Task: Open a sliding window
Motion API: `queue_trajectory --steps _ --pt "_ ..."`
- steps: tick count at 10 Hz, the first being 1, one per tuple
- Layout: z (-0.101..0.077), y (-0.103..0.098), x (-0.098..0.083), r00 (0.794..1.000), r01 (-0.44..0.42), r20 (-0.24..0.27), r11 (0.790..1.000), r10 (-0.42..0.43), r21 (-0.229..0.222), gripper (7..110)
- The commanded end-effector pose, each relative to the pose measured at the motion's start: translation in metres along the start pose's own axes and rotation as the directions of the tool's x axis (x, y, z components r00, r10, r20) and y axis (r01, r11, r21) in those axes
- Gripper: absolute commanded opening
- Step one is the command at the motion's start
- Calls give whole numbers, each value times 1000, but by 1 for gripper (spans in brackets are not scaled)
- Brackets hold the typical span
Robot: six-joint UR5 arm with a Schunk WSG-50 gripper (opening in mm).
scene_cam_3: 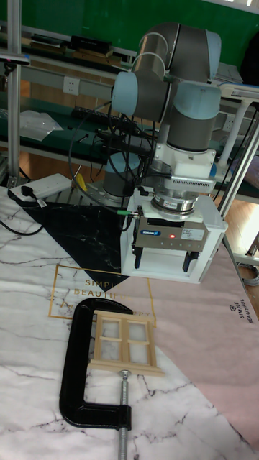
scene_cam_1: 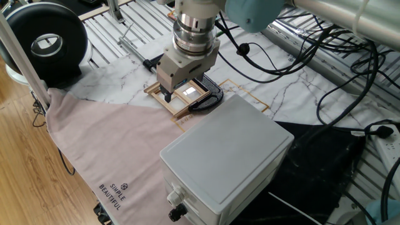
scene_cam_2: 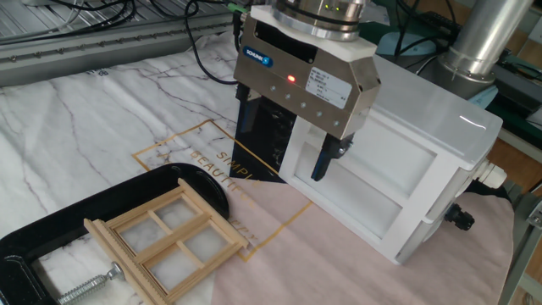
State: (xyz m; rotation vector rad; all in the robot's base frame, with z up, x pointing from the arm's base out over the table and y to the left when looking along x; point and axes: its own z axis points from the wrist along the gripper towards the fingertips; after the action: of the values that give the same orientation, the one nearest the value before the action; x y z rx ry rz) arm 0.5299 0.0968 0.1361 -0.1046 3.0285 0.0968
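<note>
The sliding window (scene_cam_3: pixel 124 336) is a small tan wooden frame with thin bars, lying flat on the marble-print cloth. It also shows in one fixed view (scene_cam_1: pixel 182 98) and in the other fixed view (scene_cam_2: pixel 169 244). A black C-clamp (scene_cam_3: pixel 78 359) wraps around it. My gripper (scene_cam_3: pixel 162 264) hangs in the air above the table, between the window and the white box, touching neither. Its two dark fingers (scene_cam_2: pixel 325 161) stand wide apart with nothing between them. From one fixed view the gripper (scene_cam_1: pixel 178 87) overlaps the window's far part.
A large white box (scene_cam_1: pixel 225 156) stands close beside the gripper, on a pink cloth (scene_cam_1: pixel 119 144). A black cloth (scene_cam_3: pixel 79 237) lies behind. A round black device (scene_cam_1: pixel 47 44) sits at the far left, and cables (scene_cam_1: pixel 337 69) run along the back right.
</note>
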Motion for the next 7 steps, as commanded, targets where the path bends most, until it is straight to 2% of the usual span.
queue_trajectory --steps 1,2,3,4,5,6,7 --pt "-2 -1 7 999 -25 -33 1000 25 -2 44" --pt "-4 -13 27 987 -118 -107 991 123 60 22" --pt "-9 -25 55 964 -144 -205 981 168 129 22" --pt "-10 -7 61 952 -182 -239 981 193 68 22" --pt "-8 4 56 960 -164 -227 986 163 16 7" --pt "-7 6 49 971 -133 -202 991 129 -2 7" --pt "-7 10 49 973 -114 -205 993 106 -25 7"
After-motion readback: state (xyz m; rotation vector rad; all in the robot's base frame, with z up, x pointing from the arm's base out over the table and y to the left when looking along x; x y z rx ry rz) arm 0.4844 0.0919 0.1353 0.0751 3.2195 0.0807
